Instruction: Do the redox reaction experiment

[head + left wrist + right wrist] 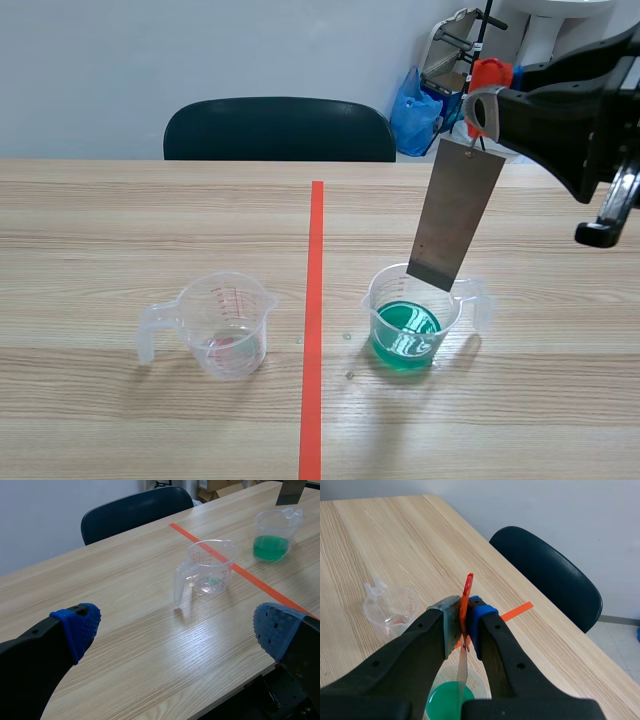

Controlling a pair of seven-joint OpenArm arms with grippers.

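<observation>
Now the right gripper [464,617] pinches an orange clip [467,592], with the metal plate [455,215] hanging over the cup [405,330] of green liquid (left gripper [177,627] spread, idle). The next move looks like a straight dip into the liquid.

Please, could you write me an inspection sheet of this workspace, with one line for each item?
Surface: wooden table, with one orange-red tape line down its middle.
Job's things: clear cup left of the line, nearly empty; cup of green liquid right of it; metal plate hanging over that cup, its lower edge above the liquid.
Clutter: a few tiny specks on the table between the cups.
Grippers: left gripper open, holding nothing; right gripper shut on the orange clip that carries the plate.
Cables: nothing seen.
Surroundings: dark chair, blue bag, pale wall.
</observation>
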